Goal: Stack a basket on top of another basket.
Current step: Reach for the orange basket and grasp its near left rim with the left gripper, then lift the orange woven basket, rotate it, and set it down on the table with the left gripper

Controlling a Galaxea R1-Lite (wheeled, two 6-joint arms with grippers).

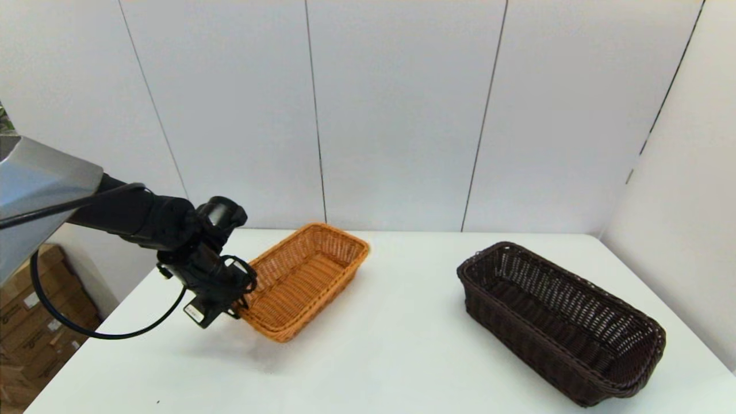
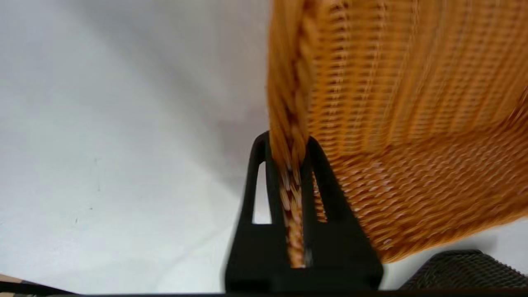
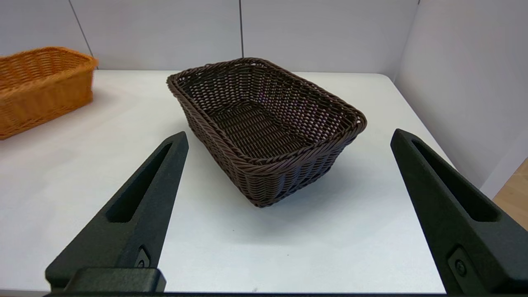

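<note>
Left pincer (image 2: pixel 295 144): clamping the braided rim of the orange-tan rectangular wicker basket (image 1: pixel 305 279), tilting it for lifting.
Right pincer (image 3: pixel 288 140): hanging wide before the dark brown rectangular wicker basket (image 3: pixel 264 123), idle.

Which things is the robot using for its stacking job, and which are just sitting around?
For the job:
- orange basket, rim pinched and tilted up by the left end effector
- dark brown basket, resting on the table
- right end effector, open, held back

Just there:
- white table
- cardboard boxes beside it
</note>
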